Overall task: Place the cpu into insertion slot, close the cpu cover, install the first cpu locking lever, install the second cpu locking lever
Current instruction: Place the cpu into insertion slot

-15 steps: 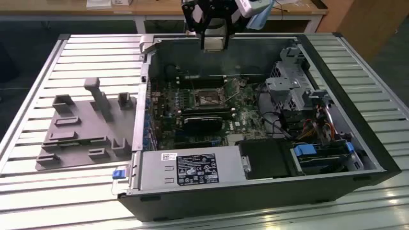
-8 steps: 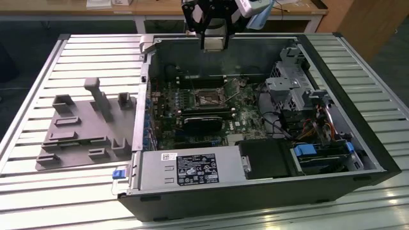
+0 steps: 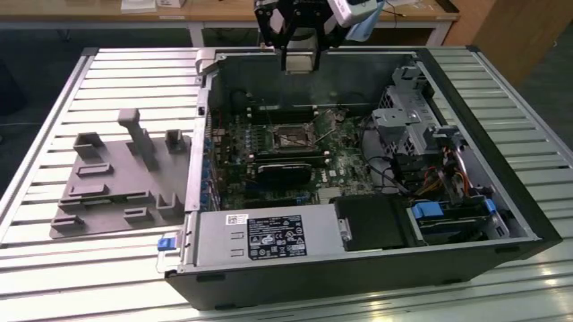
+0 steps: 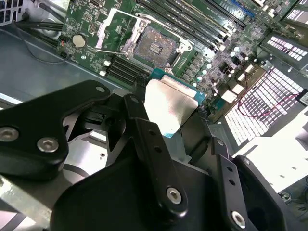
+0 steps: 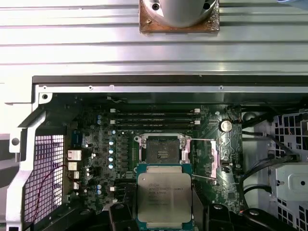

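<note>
The gripper [image 3: 300, 64] pinches the cpu [image 5: 163, 195] flat between its fingers, high above the green board [image 4: 82, 21]; the insertion slot [image 5: 161, 148] lies open below, apart from it.

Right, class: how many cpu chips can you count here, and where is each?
1. The cpu is held in the gripper over the open computer case, not yet in the insertion slot. Others may be hidden.
</note>
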You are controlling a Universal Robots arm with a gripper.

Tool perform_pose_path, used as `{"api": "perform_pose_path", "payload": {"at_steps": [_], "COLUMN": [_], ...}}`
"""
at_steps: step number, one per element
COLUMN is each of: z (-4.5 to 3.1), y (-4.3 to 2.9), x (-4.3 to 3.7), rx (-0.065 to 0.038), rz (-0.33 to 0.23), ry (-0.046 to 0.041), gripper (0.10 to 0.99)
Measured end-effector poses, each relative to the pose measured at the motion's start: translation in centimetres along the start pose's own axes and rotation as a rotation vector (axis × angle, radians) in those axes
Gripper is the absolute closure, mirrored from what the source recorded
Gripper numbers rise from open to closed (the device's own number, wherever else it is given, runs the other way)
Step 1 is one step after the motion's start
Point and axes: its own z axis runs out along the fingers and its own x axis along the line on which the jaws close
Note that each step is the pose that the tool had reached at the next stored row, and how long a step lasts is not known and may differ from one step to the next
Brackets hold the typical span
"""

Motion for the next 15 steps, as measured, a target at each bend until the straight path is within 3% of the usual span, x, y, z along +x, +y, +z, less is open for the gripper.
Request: {"api": "perform_pose_path", "payload": {"at_steps": [7, 15], "z": [1.23, 2.18], "y": [-0.11, -0.19], "x": [-0.02, -0.04], "rx": [0.0, -0.003], "rz": [0.009, 0.146], "ry": [-0.0008, -0.0131], "gripper": [0.549, 0.549]}}
